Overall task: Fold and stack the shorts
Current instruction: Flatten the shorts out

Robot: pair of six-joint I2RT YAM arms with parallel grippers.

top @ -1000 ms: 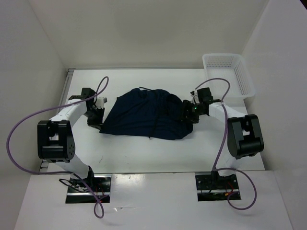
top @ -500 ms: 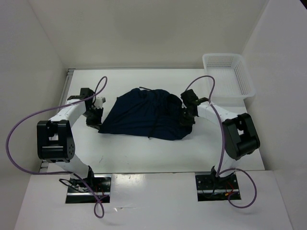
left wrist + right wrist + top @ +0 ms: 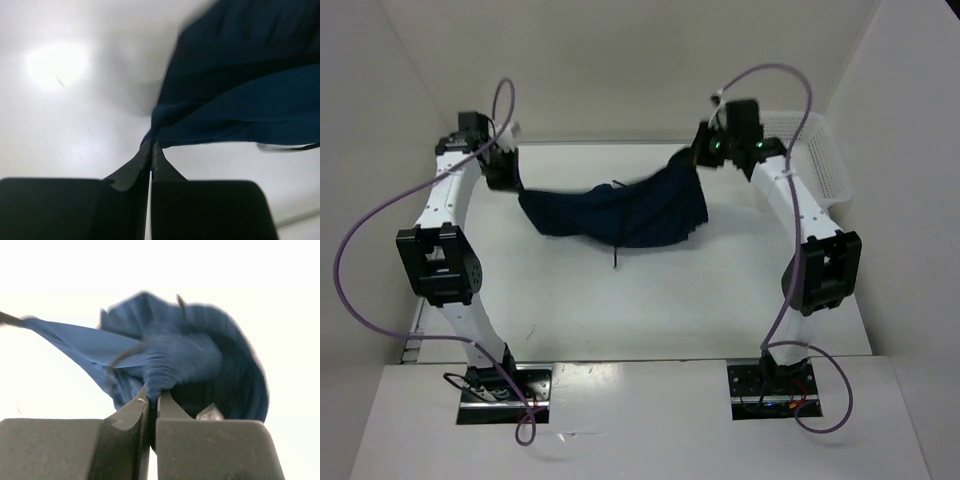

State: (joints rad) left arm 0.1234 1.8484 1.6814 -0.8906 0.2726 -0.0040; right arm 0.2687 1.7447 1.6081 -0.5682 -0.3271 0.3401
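Editor: Shorts (image 3: 620,210) first. Where are they?

Stringer: Up off the table (image 3: 650,310), slung like a hammock over its far half. They run side to side, one end in each gripper, with the middle sagging. A drawstring (image 3: 616,255) dangles from the low edge. Whether that edge brushes the surface, I cannot tell.

Editor: Who holds what?

Stringer: The left gripper (image 3: 506,176) has the left end and the right gripper (image 3: 698,160) has the right end. Both wrist views show the fingers pressed together on a bunched fold of navy cloth, with no gap to speak of.

Editor: Are they level?

Stringer: Not quite. From above, the right end looks higher and more gathered, while the left end is drawn out to a narrow corner.

Editor: What does the next move turn on?

Stringer: As I read it, the long axis. It lies across the table, parallel to the near edge, so from each gripper the cloth runs inward toward the other one. Neither arm is nearer, since each is at its own end. To spread the shorts, both would have to come down together and keep the span taut. To fold them, one end would have to cross to the other along that line.

Editor: Is anything in the way?

Stringer: A basket (image 3: 825,165) sits in the far right corner, near the right arm. The fold has not begun.
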